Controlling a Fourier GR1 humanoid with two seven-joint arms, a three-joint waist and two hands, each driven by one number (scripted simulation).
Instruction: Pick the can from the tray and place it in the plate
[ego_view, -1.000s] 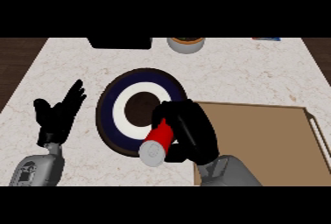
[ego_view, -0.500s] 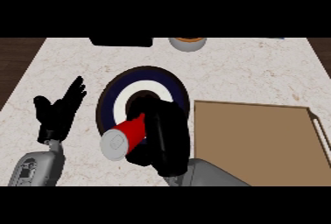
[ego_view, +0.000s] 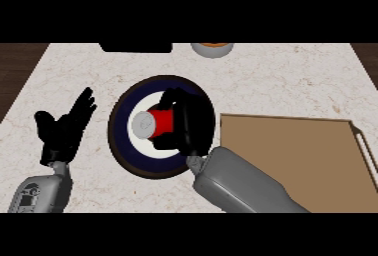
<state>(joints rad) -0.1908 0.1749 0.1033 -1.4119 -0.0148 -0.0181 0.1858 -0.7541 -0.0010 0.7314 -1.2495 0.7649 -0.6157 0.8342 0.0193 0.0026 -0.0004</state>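
A red can (ego_view: 153, 124) with a grey lid lies on its side over the white ring and dark brown middle of the dark blue plate (ego_view: 124, 145). My right hand (ego_view: 189, 125) is curled round the can from the right, hiding its far end. The brown tray (ego_view: 303, 160) sits to the right of the plate with nothing showing on it. At the left of the plate my left hand (ego_view: 65, 129) rests open, fingers up, holding nothing.
A small bowl (ego_view: 212, 48) with something orange in it and a black object (ego_view: 136, 47) stand at the counter's far edge. Dark floor shows past the counter's left and right edges.
My right hand has carried the can up and over from the plate's lower rim to its middle, turning it lid-left. The left hand has not moved.
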